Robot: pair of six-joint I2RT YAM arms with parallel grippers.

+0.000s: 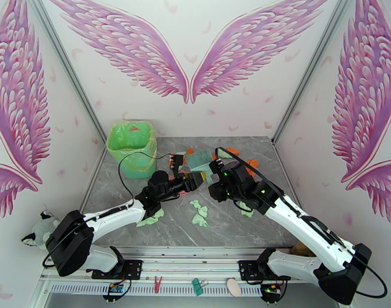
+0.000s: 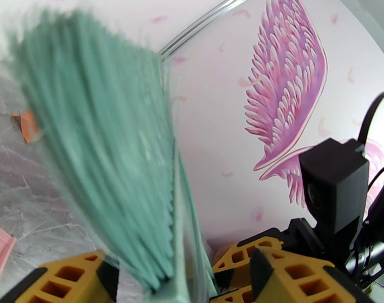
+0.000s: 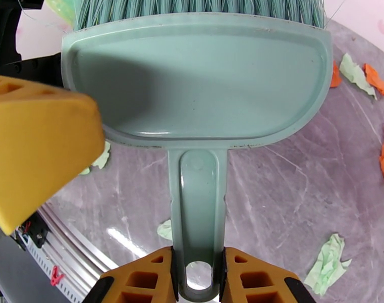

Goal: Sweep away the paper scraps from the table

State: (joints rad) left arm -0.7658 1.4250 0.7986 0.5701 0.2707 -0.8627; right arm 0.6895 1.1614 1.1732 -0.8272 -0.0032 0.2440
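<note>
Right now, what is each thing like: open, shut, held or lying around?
brush: held with the dustpan, head up off the table.
right gripper: shut on the dustpan.
left gripper: open around the bristles.
paper scraps: lying loose on the table.
bin: upright, lined with a green bag.
</note>
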